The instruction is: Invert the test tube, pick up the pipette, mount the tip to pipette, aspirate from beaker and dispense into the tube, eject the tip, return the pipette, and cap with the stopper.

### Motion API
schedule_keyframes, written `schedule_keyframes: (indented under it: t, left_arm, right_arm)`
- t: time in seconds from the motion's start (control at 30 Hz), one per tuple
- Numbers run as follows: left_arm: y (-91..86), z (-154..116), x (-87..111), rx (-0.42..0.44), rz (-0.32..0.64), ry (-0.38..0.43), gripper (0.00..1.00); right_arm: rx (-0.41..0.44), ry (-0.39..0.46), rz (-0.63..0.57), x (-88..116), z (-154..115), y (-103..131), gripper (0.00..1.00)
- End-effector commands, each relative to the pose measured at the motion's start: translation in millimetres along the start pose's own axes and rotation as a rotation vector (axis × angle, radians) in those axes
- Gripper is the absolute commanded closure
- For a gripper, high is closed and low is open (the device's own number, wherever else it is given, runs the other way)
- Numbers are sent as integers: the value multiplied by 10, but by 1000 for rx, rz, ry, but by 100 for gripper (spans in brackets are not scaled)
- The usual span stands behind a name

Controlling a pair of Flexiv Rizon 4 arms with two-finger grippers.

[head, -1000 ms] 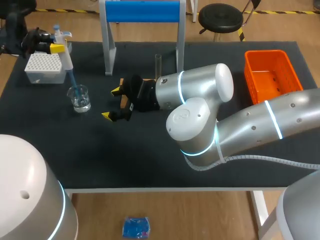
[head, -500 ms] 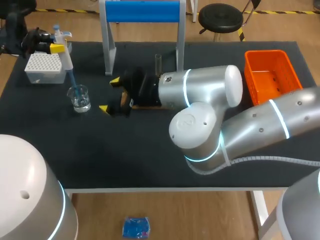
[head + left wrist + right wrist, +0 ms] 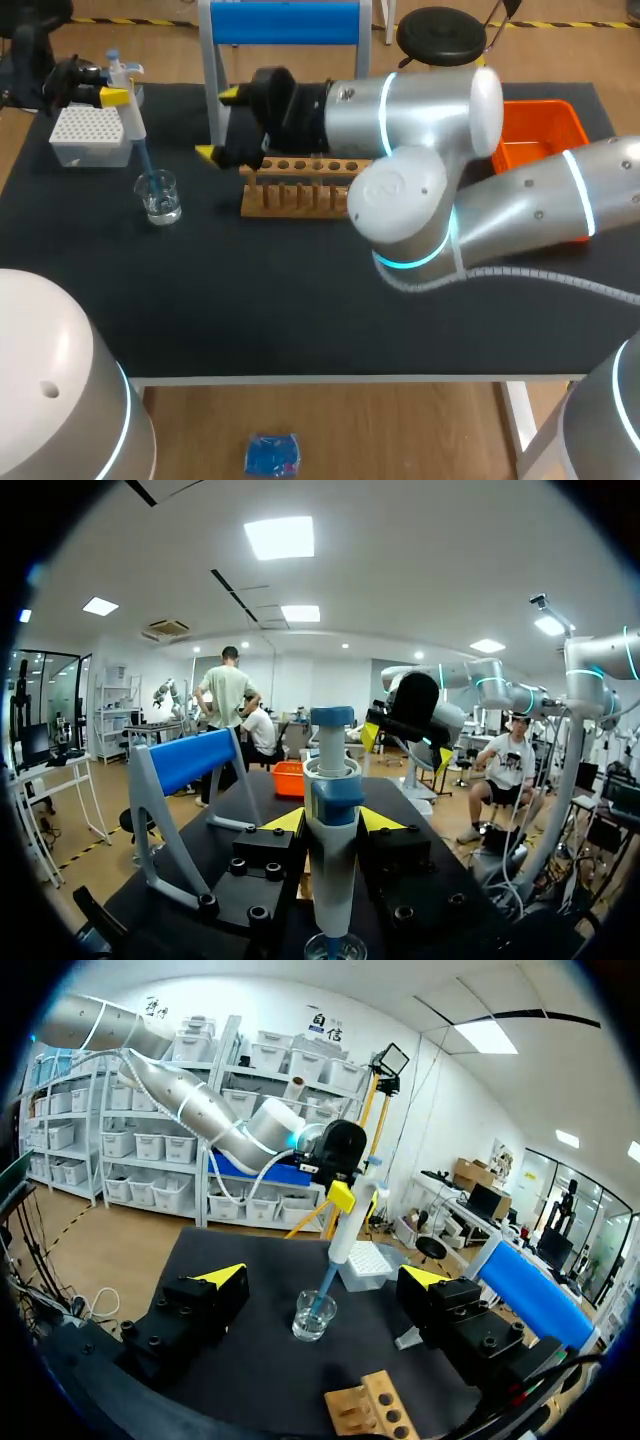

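- The left tool [image 3: 112, 97] is at the far left of the dark worktop [image 3: 250, 290], pinching the pipette [image 3: 133, 118] from two sides; in the left wrist view the yellow fingertips [image 3: 285, 821] press against its white and blue body [image 3: 333, 830].
- The pipette is held nearly upright, leaning a little, with a blue tip on its lower end. That end dips into the small glass beaker [image 3: 160, 196] directly below it.
- The beaker stands on the worktop just in front of the white tip box [image 3: 88, 133].
- The right tool [image 3: 219, 124] is spread wide and holds nothing. It hangs above the worktop at the left end of the wooden rack [image 3: 298, 186], near the leg of the blue-topped stand [image 3: 285, 24].
- In the right wrist view the beaker [image 3: 313, 1317] and pipette [image 3: 345, 1222] lie ahead of the spread tool [image 3: 325, 1277], with a corner of the rack [image 3: 368, 1410] beneath it.
- The right arm reaches in across the orange basket [image 3: 545, 135] at the far right of the worktop.
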State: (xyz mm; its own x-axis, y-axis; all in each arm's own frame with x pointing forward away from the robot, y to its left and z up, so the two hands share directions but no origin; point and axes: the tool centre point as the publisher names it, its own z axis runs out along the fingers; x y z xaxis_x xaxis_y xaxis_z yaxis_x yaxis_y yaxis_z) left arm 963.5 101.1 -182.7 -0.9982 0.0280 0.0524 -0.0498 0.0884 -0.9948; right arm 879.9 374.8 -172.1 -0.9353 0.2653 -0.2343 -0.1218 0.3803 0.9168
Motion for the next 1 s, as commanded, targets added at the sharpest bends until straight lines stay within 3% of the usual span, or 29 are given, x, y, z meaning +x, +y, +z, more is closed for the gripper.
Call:
schedule_keyframes:
  t: [0.03, 0.37, 0.4, 0.47, 0.5, 1.0]
  left_arm:
    - [-5, 13, 11, -2, 1, -5, 100]
    - [-5, 13, 11, -2, 1, -5, 100]
    - [-5, 13, 11, -2, 1, -5, 100]
    - [-5, 13, 11, -2, 1, -5, 100]
    - [-5, 13, 11, -2, 1, -5, 100]
    - [-5, 13, 11, -2, 1, -5, 100]
  right_arm:
    - [106, 153, -9, -186, -18, 179, 0]
    - [48, 230, 55, -470, 340, 525, 0]
    - [47, 227, 56, -496, 378, 550, 18]
    - [35, 243, 87, -569, 470, 614, 96]
    - [35, 236, 94, -602, 508, 642, 100]
    - [-38, 344, 103, -795, 888, 951, 100]
